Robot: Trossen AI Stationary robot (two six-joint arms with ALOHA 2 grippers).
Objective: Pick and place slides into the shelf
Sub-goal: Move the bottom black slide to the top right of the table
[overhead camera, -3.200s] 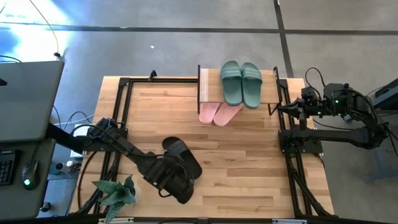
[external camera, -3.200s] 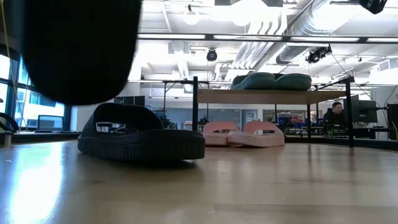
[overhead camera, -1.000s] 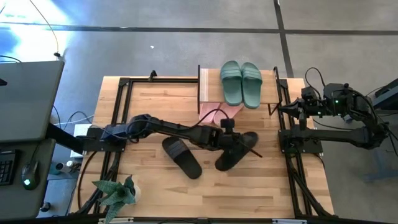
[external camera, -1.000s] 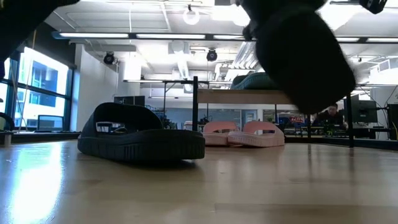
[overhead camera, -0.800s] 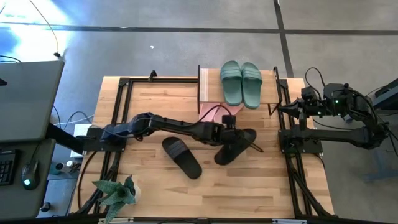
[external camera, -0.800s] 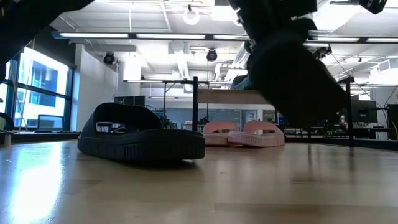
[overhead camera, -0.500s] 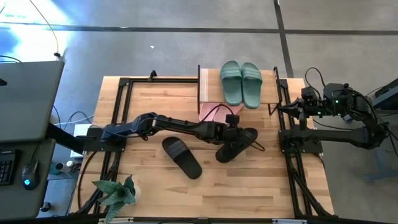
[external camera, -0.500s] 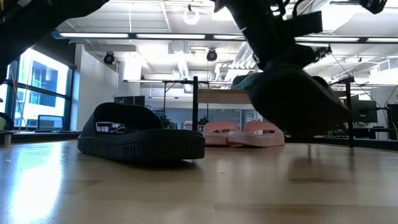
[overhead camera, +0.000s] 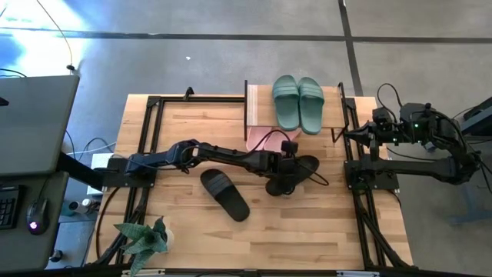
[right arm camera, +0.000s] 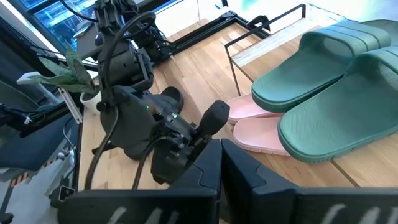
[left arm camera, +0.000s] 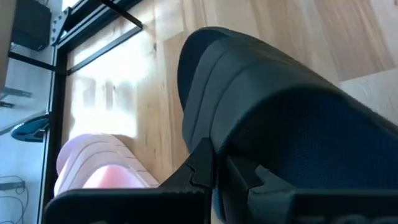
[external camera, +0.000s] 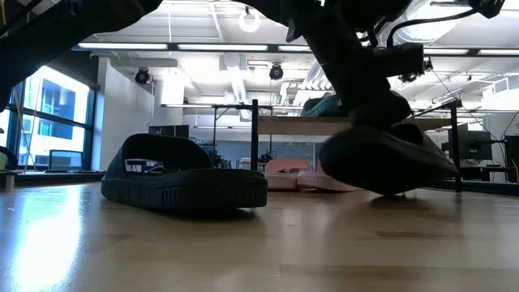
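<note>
Wooden planks form the table (overhead camera: pixel 200 231), with grey floor around it. At its far edge stands the shelf (overhead camera: pixel 252 108): the green pair (overhead camera: pixel 298 102) lies side by side on the top board, long axes running front to back, and the pink pair (overhead camera: pixel 265 139) sits on the level below, poking out toward the table's middle. The left arm reaches across to just in front of the shelf, its claw (overhead camera: pixel 287 163) clamped on a black slide (overhead camera: pixel 292 176) that is tilted and held just above the wood in the low view, its long axis diagonal. Another black slide (overhead camera: pixel 224 194) lies flat nearer the front, also diagonal. The right claw (overhead camera: pixel 347 134) waits with fingers together beside the shelf's right end.
</note>
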